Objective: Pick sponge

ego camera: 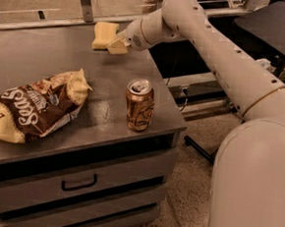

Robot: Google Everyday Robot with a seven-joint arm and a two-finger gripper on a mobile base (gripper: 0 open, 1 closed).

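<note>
Reaching over the brushed-steel table (48, 54), my gripper (117, 46) is holding the sponge (104, 34) up above the back part of the top, well apart from the copper-coloured soda can (139, 105) and the crinkled chip bag (34, 107). My claw is already pinching it. I judge this pale yellow, round-cornered foam block to be very light, soft and squashy, likely to skid on smooth metal, so I would keep hold of it across its slightly pinched sides and squeeze until it firms.
</note>
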